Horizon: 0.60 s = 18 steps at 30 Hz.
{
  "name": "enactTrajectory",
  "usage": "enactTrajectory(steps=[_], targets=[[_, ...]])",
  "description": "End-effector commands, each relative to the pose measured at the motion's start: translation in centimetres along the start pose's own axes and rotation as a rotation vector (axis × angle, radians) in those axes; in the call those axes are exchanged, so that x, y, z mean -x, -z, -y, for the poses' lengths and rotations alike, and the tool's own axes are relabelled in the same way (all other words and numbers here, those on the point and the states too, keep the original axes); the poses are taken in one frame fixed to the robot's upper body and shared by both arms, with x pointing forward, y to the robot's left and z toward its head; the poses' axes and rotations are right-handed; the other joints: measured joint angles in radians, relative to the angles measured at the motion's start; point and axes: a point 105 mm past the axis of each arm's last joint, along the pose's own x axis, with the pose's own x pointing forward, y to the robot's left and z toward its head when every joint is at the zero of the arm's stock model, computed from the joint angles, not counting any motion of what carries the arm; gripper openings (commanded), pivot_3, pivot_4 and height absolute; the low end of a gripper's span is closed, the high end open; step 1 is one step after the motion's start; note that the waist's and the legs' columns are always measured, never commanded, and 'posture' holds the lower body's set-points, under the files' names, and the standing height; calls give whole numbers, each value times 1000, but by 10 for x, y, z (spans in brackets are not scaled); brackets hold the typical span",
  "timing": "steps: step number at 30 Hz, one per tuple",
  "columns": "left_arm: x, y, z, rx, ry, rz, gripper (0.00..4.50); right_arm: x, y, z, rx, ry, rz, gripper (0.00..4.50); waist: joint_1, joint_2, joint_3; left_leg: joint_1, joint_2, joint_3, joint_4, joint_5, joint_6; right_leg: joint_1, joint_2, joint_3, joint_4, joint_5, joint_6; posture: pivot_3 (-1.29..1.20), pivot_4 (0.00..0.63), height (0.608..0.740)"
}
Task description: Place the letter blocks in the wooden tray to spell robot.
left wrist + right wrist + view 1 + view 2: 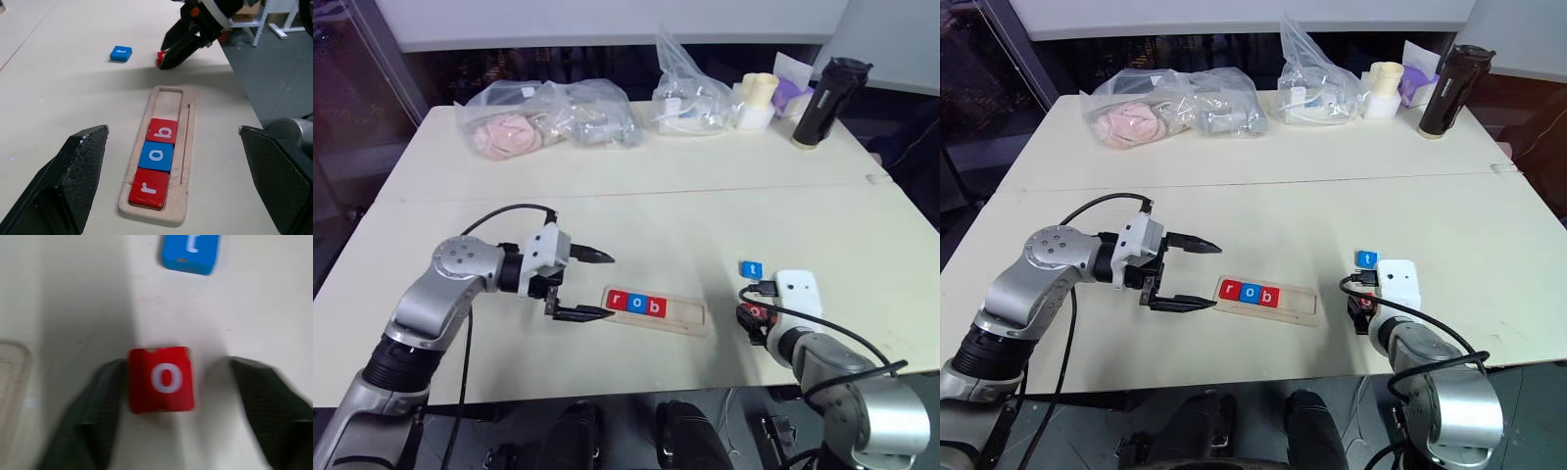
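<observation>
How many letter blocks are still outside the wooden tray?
2: the blue cube marked t lies on the table right of the pale wooden tray; the red cube marked o sits between the right pincer's open fingers.

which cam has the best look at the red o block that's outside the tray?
Right wrist view: the red o block sits centred between the right gripper jaws, letter readable. Left wrist view shows just a red corner beside that gripper. Both eye views catch a red sliver under the wrist.

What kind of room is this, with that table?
Probably a lab or workshop. A pale table holds a wooden tray of letter blocks, bagged items wait along the far edge beside a dark bottle, and a cabled robot arm works there.
</observation>
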Motion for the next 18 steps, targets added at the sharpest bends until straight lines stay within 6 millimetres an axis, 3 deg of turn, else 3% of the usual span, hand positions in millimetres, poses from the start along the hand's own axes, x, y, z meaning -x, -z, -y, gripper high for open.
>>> enactTrajectory(steps=[1, 5, 8, 11, 18], targets=[[1, -6, -1, -36, -6, 10, 4500, 6, -19, 0, 199, -115, 38, 4435, -1, 0, 0, 0, 0, 0, 0, 0, 0, 0, 0, 0, 0, 0, 0, 0, 150, 740], [0, -5, -1, -36, -4, 14, 4500, 27, -46, -13, 506, -486, 119, 4435, 0, 0, 1, -1, 0, 0, 0, 0, 0, 1, 0, -1, -5, 0, 0, 0, 150, 740], [0, -6, -1, -37, -1, 15, 4500, 44, -34, -11, 786, -736, 71, 4435, 6, -1, 1, -1, 1, -1, -3, 0, 1, 3, 1, -2, -10, 0, 1, 0, 150, 740], [1, -5, -2, -41, 1, 11, 4500, 37, -30, 11, 934, -758, 13, 4435, 6, -2, 1, -2, 0, -2, -4, -1, 3, 5, 2, -3, -13, 0, 5, 0, 150, 740], [3, -6, -1, -45, -6, 8, 4500, -4, -51, 42, 952, -740, 18, 4435, 3, -5, 3, -1, 0, 4, 2, -3, 6, 6, -1, 0, -13, 2, 3, 0, 150, 740]])
